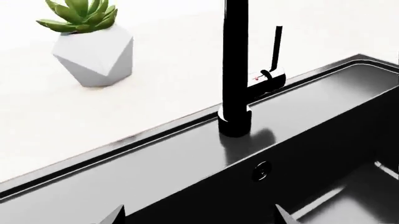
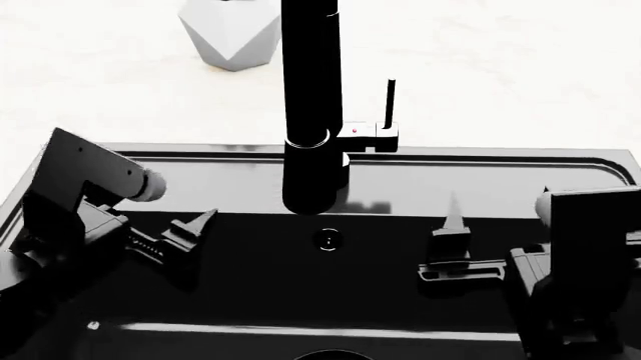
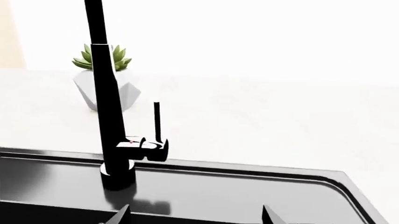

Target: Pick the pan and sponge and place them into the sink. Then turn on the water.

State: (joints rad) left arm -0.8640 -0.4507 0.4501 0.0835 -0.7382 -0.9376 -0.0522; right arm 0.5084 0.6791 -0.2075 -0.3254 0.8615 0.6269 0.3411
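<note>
The supporting surface is a white countertop (image 2: 501, 67). The sink (image 2: 481, 161), a glossy black basin with a raised rim, is set into it. A white faceted planter (image 2: 230, 34) holding a green succulent (image 1: 78, 16) stands directly on the countertop, behind the sink's rear rim and apart from it. A black faucet (image 2: 312, 112) rises from the sink's rear ledge, nearer the sink than the planter.

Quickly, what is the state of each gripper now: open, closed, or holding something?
Left gripper: open, holding nothing.
Right gripper: open, holding nothing.
</note>
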